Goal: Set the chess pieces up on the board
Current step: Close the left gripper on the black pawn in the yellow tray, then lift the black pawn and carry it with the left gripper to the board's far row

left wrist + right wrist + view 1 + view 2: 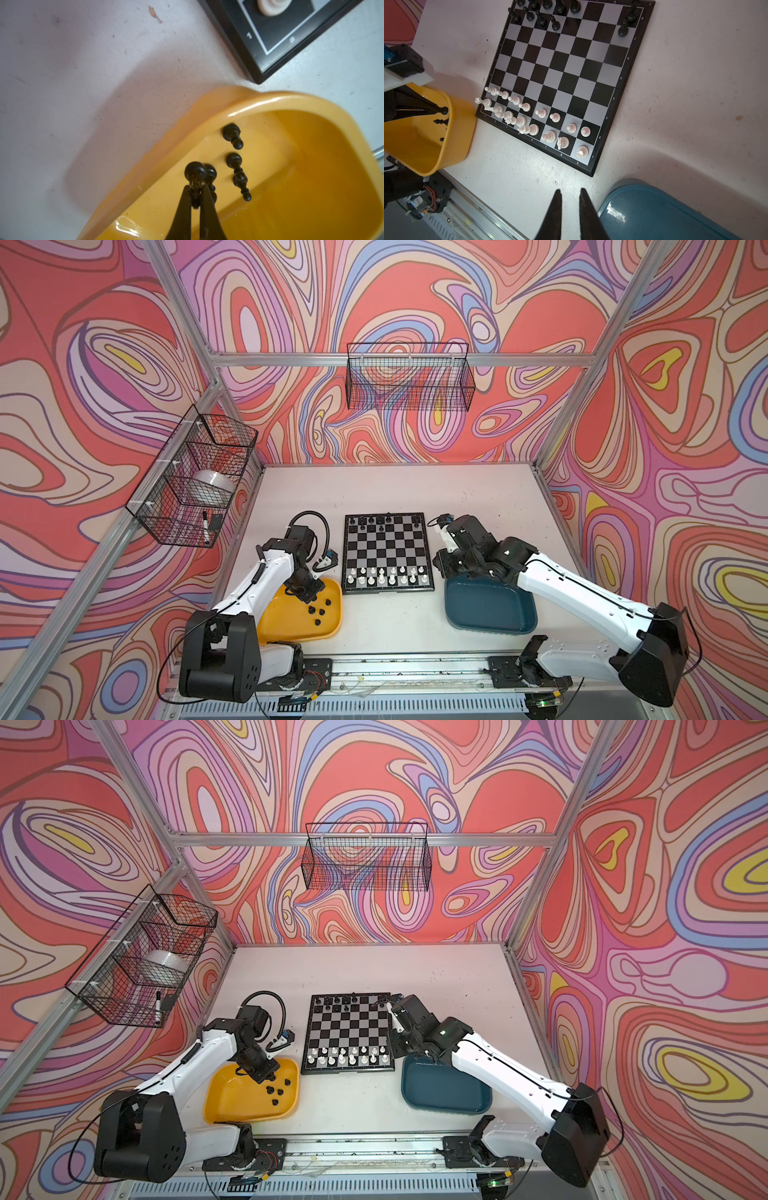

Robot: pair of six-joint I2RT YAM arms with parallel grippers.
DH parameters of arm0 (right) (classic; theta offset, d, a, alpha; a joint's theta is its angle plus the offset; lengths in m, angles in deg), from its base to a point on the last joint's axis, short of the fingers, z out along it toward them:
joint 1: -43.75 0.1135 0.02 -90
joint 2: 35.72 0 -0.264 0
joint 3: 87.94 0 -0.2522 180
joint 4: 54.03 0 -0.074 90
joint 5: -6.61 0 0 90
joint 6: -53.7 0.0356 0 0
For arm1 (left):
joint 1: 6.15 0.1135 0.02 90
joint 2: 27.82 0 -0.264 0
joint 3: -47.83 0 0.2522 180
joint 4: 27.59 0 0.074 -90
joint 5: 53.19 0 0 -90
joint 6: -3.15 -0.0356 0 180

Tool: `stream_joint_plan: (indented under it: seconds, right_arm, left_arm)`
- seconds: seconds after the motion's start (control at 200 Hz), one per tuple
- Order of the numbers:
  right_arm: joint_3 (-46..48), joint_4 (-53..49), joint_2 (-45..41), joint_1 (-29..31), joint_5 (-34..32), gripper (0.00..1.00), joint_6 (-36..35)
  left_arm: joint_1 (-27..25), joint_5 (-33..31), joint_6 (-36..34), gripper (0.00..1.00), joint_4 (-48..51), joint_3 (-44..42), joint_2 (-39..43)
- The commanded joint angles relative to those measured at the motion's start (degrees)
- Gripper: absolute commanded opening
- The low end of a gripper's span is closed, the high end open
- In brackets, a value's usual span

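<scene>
The board (386,551) (351,1036) (566,68) lies flat mid-table. White chess pieces (386,576) (529,116) fill its two near rows. Several black chess pieces (376,520) (542,12) stand on its far rows. More black pieces (320,608) (234,137) lie in the yellow tray (332,628) (259,101). My left gripper (195,190) (309,598) is down in that tray, shut on a black pawn (195,173), base outward. My right gripper (570,190) (441,570) hangs above the table by the board's near right corner, its fingers slightly apart with nothing between them.
A teal tray (490,605) (654,212) holding nothing sits right of the board, close under the right arm. Wire baskets hang on the left wall (195,477) and back wall (409,377). An aluminium rail (415,668) runs along the table's front edge.
</scene>
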Motion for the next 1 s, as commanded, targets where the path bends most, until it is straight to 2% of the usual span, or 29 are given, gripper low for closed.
stream_joint_plan:
  seconds: [0.0,0.561,0.997]
  right_arm:
    - [0.22,-0.42,-1.06,0.06,-0.61,0.17,-0.48]
    - [0.14,-0.01,-0.74,0.11,-0.52,0.16,-0.72]
    - [-0.71,0.59,1.20,0.14,0.29,0.16,-1.10]
  left_arm:
    - [-0.20,-0.57,-2.37,0.07,4.52,2.44,1.33]
    - [-0.19,-0.20,-3.99,0.07,12.40,11.75,0.36]
    - [-0.36,3.02,-2.12,0.08,18.94,28.85,-5.03]
